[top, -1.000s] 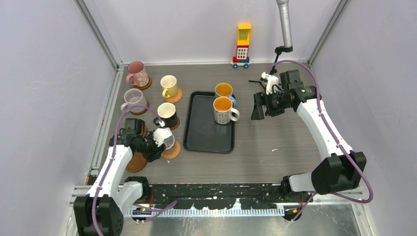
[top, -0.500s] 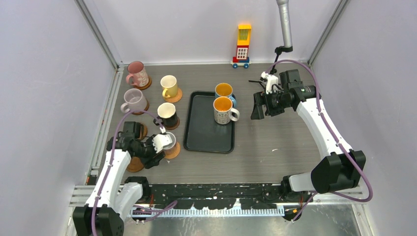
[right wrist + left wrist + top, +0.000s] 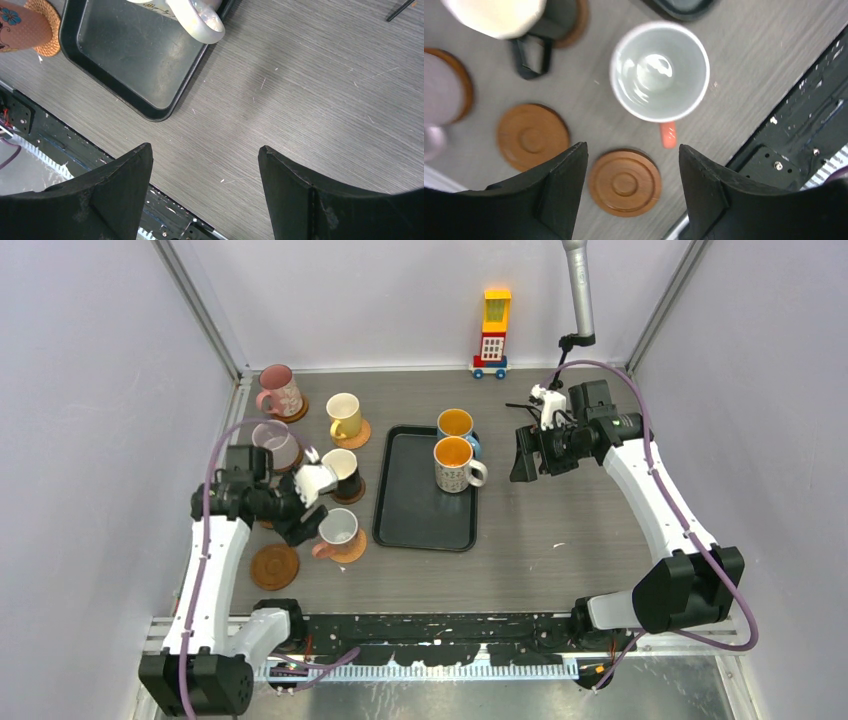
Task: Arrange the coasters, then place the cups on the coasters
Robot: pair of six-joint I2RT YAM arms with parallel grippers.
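The left gripper (image 3: 306, 508) is hemmed in by the black mug (image 3: 342, 472), the lilac mug (image 3: 270, 438) and the salmon mug — none of them sits between its fingers, which stand apart and hold nothing. The salmon mug (image 3: 659, 70) stands upright on its coaster (image 3: 352, 549) just ahead of those open jaws, handle toward them; in the wrist view a bare coaster (image 3: 625, 182) lies below the gap and a second bare coaster (image 3: 533, 136) just left. The right gripper (image 3: 204, 149) hangs spread wide and empty over the table (image 3: 310, 90) beside the tray — the blue mug (image 3: 456, 424) and patterned mug (image 3: 455, 468) stand at its far end.
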